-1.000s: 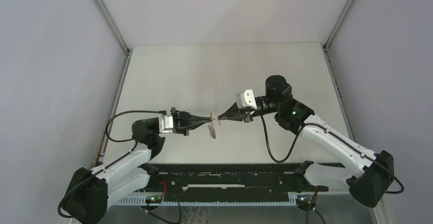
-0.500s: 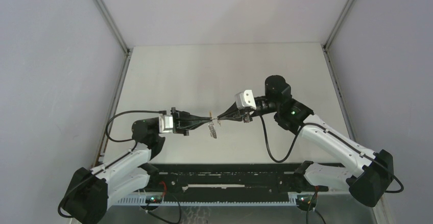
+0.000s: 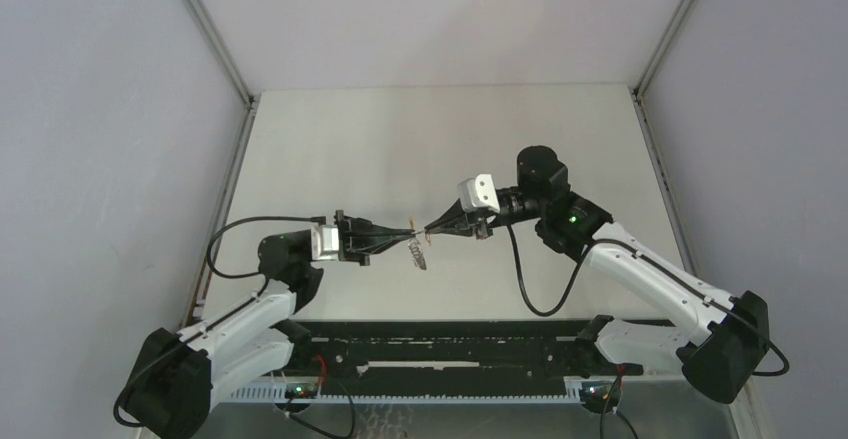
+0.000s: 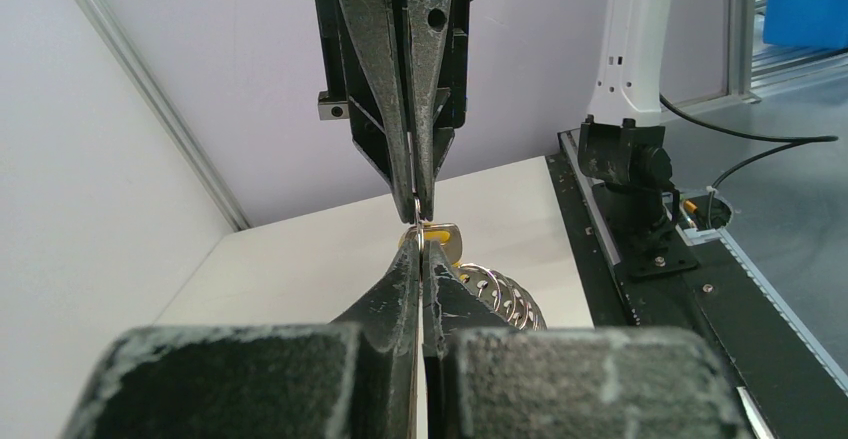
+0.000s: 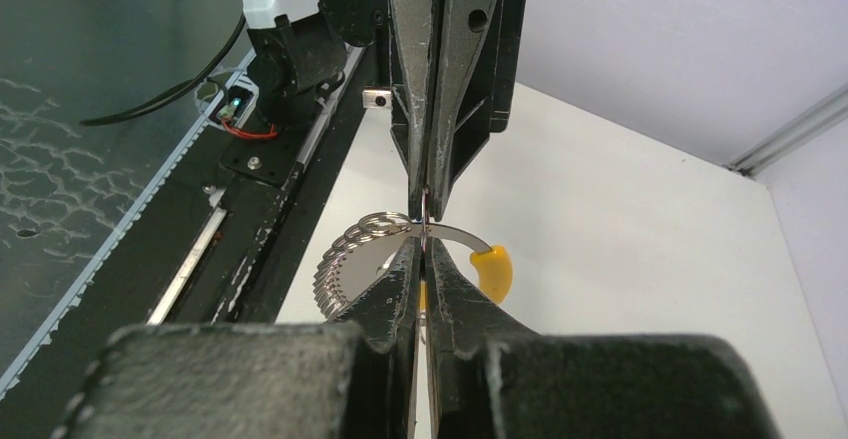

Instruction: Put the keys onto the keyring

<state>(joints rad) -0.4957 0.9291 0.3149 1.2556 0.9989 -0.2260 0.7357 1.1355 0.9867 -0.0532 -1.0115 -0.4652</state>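
Note:
My left gripper [image 3: 409,231] and right gripper [image 3: 429,229] meet tip to tip above the table, both shut. The keyring [image 5: 455,235], a grey metal arc with a yellow end, crosses just beyond the right gripper [image 5: 424,247]; the left gripper [image 4: 418,246] pinches at it. A thin wire loop [image 4: 417,207] runs between the two sets of tips, held in the right fingers [image 4: 430,109]. A stack of small silver rings [image 5: 345,257] hangs off the arc. The keys are hidden; I cannot tell whether the orange sliver between my right fingers is a key head.
The white table [image 3: 420,139] lies under the grippers, fenced by grey walls at left, right and back. A black rail [image 3: 450,349] with the arm bases runs along the near edge. Cables loop beside both arms.
The right arm has eased very slightly to the left and the hanging rings have shifted a little. Both grippers stay shut at the same meeting point.

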